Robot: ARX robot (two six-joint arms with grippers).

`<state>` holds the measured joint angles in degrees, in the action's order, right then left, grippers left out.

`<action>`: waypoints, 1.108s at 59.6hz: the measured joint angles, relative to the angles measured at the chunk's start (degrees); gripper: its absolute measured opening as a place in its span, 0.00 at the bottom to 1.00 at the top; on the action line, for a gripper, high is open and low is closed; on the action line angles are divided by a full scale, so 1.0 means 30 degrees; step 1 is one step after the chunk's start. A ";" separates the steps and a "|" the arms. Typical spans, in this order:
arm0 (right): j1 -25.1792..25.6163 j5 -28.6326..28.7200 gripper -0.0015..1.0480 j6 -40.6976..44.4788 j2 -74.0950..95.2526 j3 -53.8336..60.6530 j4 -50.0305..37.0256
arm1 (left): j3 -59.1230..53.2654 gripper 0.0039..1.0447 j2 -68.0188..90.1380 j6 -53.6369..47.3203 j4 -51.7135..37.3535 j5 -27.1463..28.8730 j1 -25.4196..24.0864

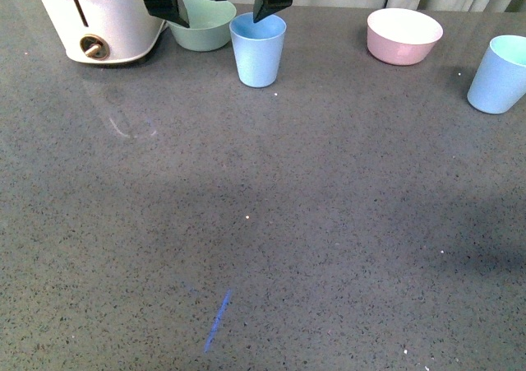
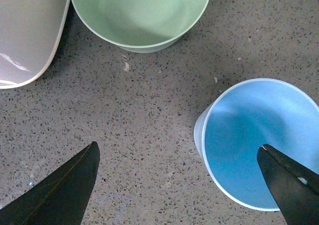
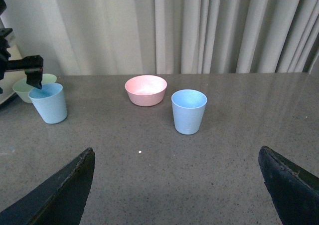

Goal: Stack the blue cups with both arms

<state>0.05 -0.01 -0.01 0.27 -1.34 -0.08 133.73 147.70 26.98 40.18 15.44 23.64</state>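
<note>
Hanging spread in the front view, the black left gripper (image 1: 220, 17) is above one pale blue tapered plastic cup (image 1: 257, 50) beside the pale green round plastic bowl (image 1: 203, 27); the second pale blue plastic cup (image 1: 498, 75) stands well apart from it. Left wrist view: one fingertip (image 2: 289, 185) overlaps the first cup's mouth. Right wrist view: the black right gripper (image 3: 174, 185) is spread, empty.

The left gripper (image 1: 220, 21) is stretched far forward and points downward, its fingers (image 2: 65, 190) spread wide. The right gripper (image 3: 175, 149) sits further back, facing forward, its fingers (image 3: 55, 195) equally wide apart and empty.
</note>
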 joint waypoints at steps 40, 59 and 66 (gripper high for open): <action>0.0000 0.0000 0.91 -0.0007 0.0000 -0.0007 0.0000 | 0.9639 0.62 0.6186 0.0619 0.5588 0.0146 0.0036; 0.0000 0.0000 0.91 -0.0007 0.0000 0.0000 0.0000 | 1.0608 0.08 0.6273 0.1158 0.5843 -0.0393 0.0168; 0.0000 0.0000 0.91 -0.0007 0.0000 0.0000 0.0000 | 1.0739 0.02 0.6251 0.1399 0.6076 -0.0576 0.0291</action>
<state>0.05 -0.01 -0.03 0.27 -1.34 -0.08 165.95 166.45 31.18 58.41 13.72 24.51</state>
